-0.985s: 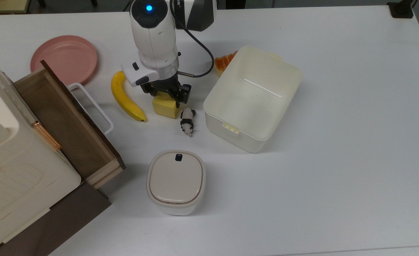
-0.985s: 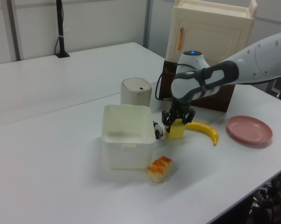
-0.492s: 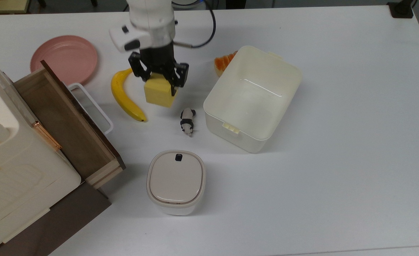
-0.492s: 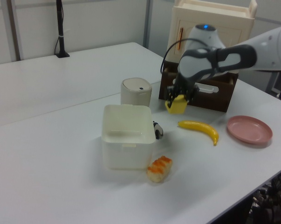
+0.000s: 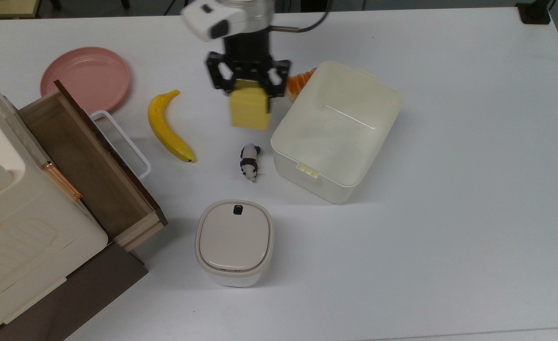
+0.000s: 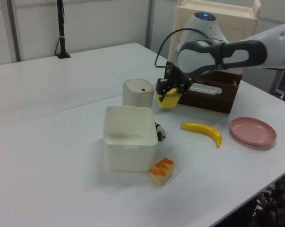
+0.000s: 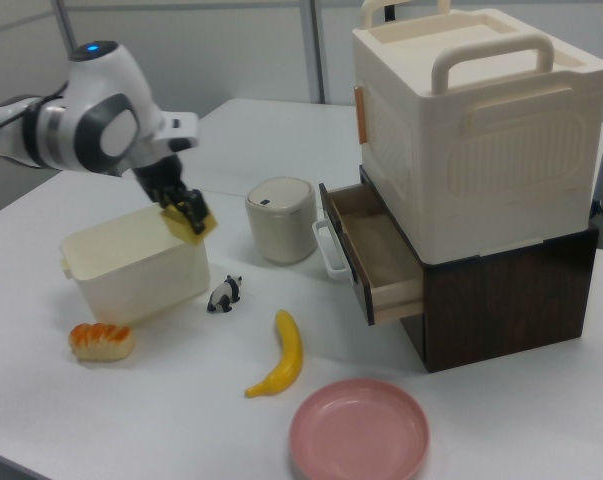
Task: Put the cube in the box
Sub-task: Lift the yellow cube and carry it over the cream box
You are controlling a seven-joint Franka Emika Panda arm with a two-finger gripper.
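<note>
Looking down in the top view, we see the gripper [image 5: 249, 81] near the upper middle of the frame, its two black fingers clamped on the cube [image 5: 249, 111], one on each side. The cube hangs clear of the white bench [image 5: 449, 213], a little tilted, just to the top view's left of the box [image 5: 350, 177] and not yet over its opening. In the left view we find the gripper [image 6: 171, 88] and the cube [image 6: 168, 100] above and to the right of the box [image 6: 130, 153], in the upper middle of the frame. In the right view the cube [image 7: 194, 223] sits at the box's [image 7: 131, 275] near upper corner, in the left half of the frame, held in the gripper [image 7: 181, 210].

The box stands open and we see nothing inside it. Behind it in the top view, touching or just beside its far left corner, a piece of orange-topped bread [image 5: 298, 83] peeks out. A small panda figure [image 5: 249, 162] lies on the bench just left of the box's near wall. Further left lies a banana [image 5: 167, 128], and beyond it, in the upper left, a pink plate [image 5: 85, 78]. A rounded container with a beige lid [image 5: 234, 241] stands in the lower middle. At the left edge we see an open wooden drawer [image 5: 87, 166] under a cream cabinet [image 5: 18, 227].
</note>
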